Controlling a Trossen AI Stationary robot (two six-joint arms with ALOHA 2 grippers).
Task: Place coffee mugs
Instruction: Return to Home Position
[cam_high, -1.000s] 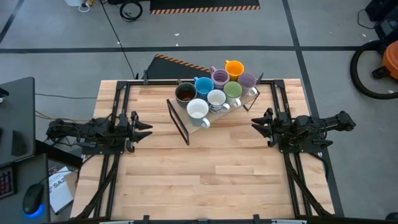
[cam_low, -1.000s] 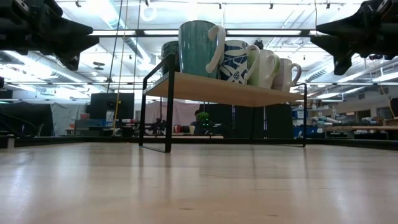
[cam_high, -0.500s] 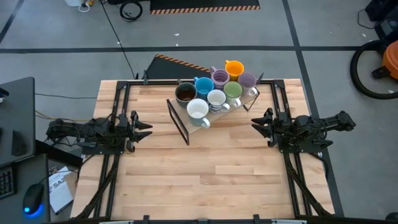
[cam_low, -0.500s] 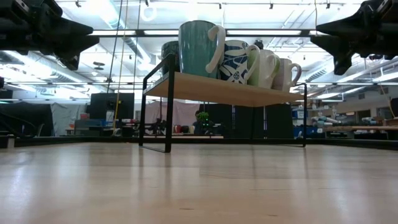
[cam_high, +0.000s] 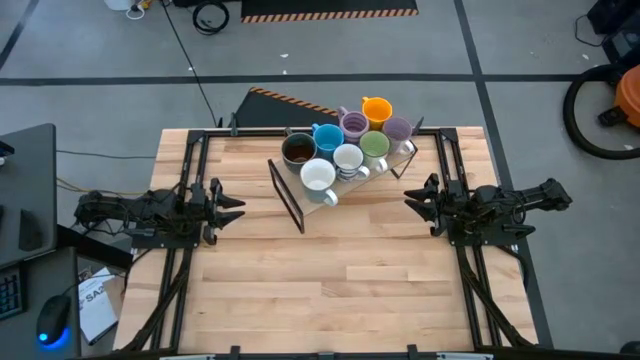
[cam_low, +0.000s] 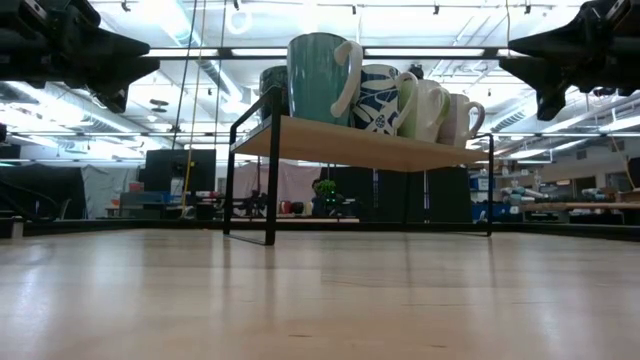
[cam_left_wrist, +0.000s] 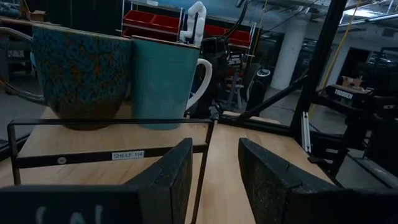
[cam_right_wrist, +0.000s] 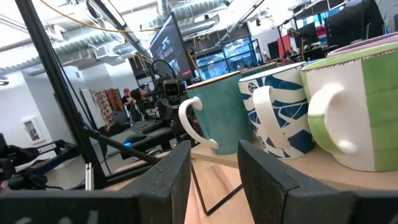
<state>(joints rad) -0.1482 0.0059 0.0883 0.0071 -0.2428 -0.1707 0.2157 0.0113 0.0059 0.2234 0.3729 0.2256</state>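
Eight mugs stand upright on a small wooden shelf with black metal legs (cam_high: 285, 190) at the table's far middle: orange (cam_high: 376, 108), two purple (cam_high: 353, 124) (cam_high: 397, 129), green (cam_high: 374, 145), blue (cam_high: 328, 137), dark brown (cam_high: 298, 150), and two white (cam_high: 347, 159) (cam_high: 318, 176). My left gripper (cam_high: 238, 204) is open and empty at the table's left, level, pointing at the shelf. My right gripper (cam_high: 410, 198) is open and empty at the right, also pointing at the shelf. The shelf and mugs also show in the low view (cam_low: 330, 140).
The shelf's black frame (cam_left_wrist: 112, 124) stands close before my left fingers; its leg (cam_right_wrist: 62, 106) shows in the right wrist view. Bare table lies in front of the shelf toward the near edge (cam_high: 330, 290). Black rails (cam_high: 185, 250) (cam_high: 470, 270) run along both table sides.
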